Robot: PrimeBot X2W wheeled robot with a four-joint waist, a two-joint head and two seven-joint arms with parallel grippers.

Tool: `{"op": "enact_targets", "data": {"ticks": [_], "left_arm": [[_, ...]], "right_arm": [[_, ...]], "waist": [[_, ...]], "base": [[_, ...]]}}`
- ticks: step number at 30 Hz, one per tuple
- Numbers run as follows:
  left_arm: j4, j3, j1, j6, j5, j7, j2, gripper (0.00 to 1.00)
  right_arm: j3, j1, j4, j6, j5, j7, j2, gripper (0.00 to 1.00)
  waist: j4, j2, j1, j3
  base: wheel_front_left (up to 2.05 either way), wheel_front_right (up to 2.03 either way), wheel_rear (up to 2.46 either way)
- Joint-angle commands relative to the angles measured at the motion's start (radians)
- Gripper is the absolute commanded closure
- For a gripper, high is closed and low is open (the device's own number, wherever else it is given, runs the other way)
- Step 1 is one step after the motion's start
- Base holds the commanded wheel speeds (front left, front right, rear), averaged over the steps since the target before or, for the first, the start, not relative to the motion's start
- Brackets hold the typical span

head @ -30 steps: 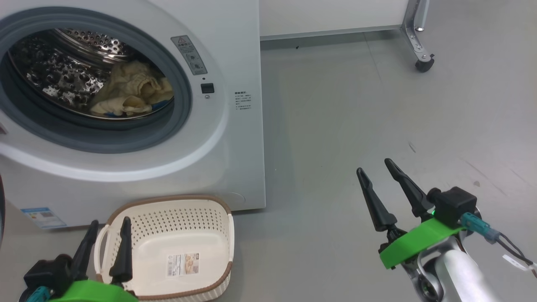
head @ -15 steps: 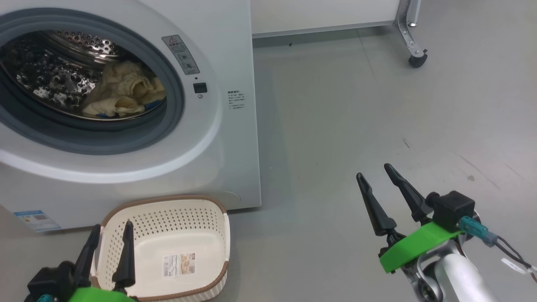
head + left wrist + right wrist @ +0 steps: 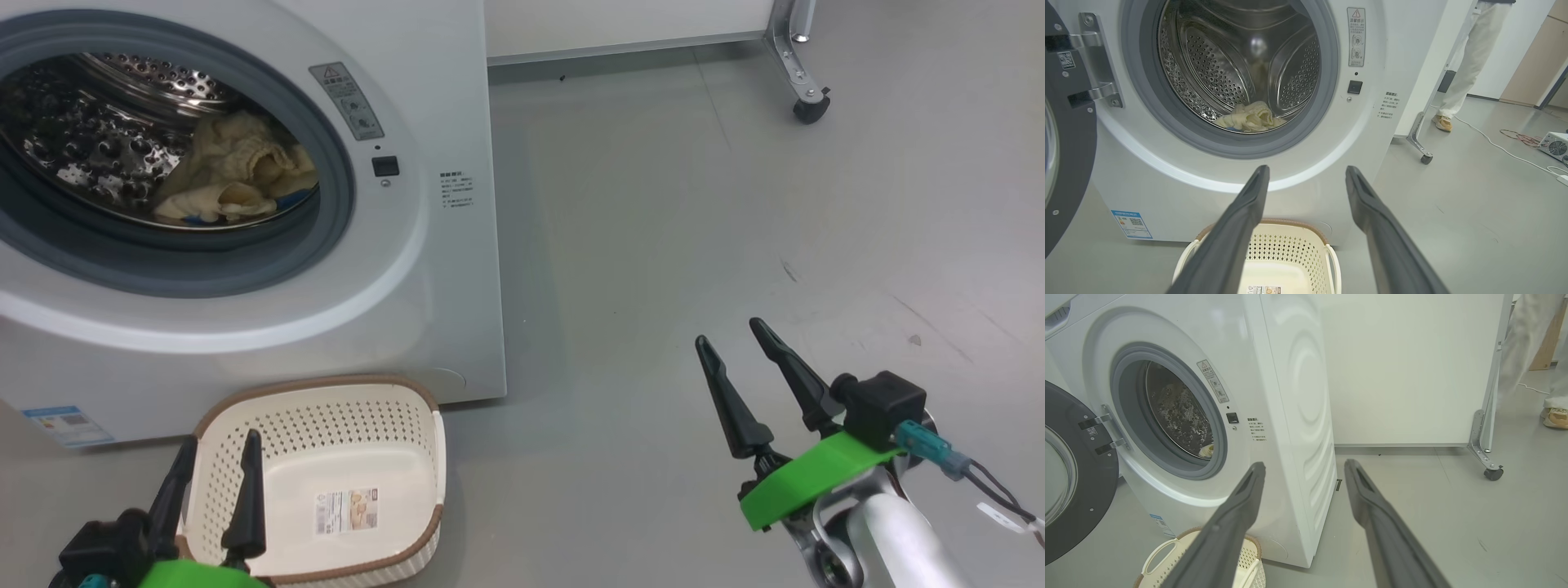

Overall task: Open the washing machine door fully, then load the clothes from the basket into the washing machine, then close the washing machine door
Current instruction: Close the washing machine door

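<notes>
The white washing machine (image 3: pixel 457 269) stands with its door (image 3: pixel 1065 163) swung wide to the left on its metal hinge; the door (image 3: pixel 1073 490) is also in the right wrist view. Cream-yellow clothes (image 3: pixel 233 171) lie inside the steel drum, seen too in the left wrist view as clothes (image 3: pixel 1249 118). On the floor in front sits the cream basket (image 3: pixel 359 441), with just a label on its bottom. My left gripper (image 3: pixel 220 457) hangs open over the basket's near left corner. My right gripper (image 3: pixel 735 335) is open above bare floor to the right.
A white panel on a metal caster leg (image 3: pixel 804 90) stands behind the machine at the right. A person's legs and shoe (image 3: pixel 1443 122) are beyond it. Cables and a small white device (image 3: pixel 1553 145) lie on the grey floor (image 3: pixel 694 220) far right.
The head camera has turned slightly right and down, so the machine sits further left and higher. Both grippers stay open and roughly where they were.
</notes>
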Motion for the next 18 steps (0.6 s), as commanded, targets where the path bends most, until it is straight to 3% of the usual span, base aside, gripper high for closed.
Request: {"op": "enact_targets", "data": {"ticks": [1, 18], "left_arm": [[-0.02, 0.049, -0.049, -0.007, 0.011, -0.007, 0.007, 0.0], [-0.024, 0.072, -0.049, -0.027, 0.022, -0.007, -0.021, 0.0]], "right_arm": [[0.014, -0.035, -0.03, 0.0, 0.003, -0.007, 0.003, 0.0], [0.013, -0.037, -0.024, 0.0, 0.0, -0.007, 0.003, 0.0]], "waist": [[0.0, 0.0, 0.0, 0.001], [0.003, 0.0, 0.0, -0.004]], "base": [[0.0, 0.0, 0.0], [0.0, 0.0, 0.0]]}}
